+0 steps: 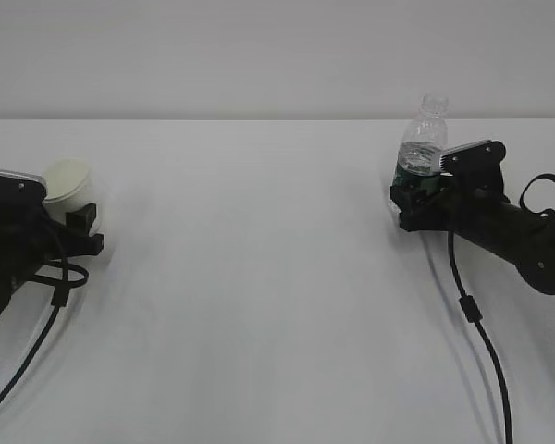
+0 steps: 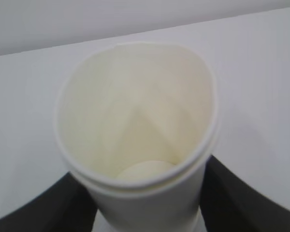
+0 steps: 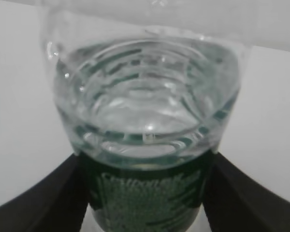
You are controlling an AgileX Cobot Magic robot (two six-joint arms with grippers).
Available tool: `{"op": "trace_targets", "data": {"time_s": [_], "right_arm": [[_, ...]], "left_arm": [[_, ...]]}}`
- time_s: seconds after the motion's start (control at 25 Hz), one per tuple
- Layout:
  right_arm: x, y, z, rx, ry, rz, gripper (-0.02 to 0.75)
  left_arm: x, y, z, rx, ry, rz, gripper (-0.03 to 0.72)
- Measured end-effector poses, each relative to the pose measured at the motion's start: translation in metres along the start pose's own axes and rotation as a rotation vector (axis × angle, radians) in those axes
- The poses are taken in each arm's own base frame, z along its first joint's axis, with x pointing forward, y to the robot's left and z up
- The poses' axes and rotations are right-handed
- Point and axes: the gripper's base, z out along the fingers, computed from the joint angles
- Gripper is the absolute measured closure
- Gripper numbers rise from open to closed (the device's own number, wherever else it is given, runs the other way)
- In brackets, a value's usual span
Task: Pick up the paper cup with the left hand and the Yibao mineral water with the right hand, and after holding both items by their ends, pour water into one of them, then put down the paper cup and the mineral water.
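Near the desk's (image 1: pixel 259 277) left edge, the left claw (image 2: pixel 145 203) grasps the paper cup (image 2: pixel 135 125) between its 2 fingers. Near the right edge, the right claw (image 3: pixel 145 193) grasps the Yibao mineral water (image 3: pixel 145 111) at its label.

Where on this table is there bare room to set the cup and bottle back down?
The wide bare table between the paper cup at far left and the Yibao mineral water at right is free. Crowding is only at both edges, around each arm and its trailing cable.
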Motion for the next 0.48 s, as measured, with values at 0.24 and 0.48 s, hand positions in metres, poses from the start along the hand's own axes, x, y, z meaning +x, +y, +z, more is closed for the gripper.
{"op": "trace_targets", "data": {"time_s": [0.24, 0.48], "right_arm": [[0.0, 0.005, 0.0, -0.058, 0.005, -0.037, 0.236], [-0.008, 0.011, -0.004, -0.141, 0.038, -0.11, 0.237]], "left_arm": [[-0.015, -0.01, -0.002, 0.113, -0.048, 0.036, 0.258], [-0.028, -0.025, -0.007, 0.296, -0.083, 0.025, 0.258]]}}
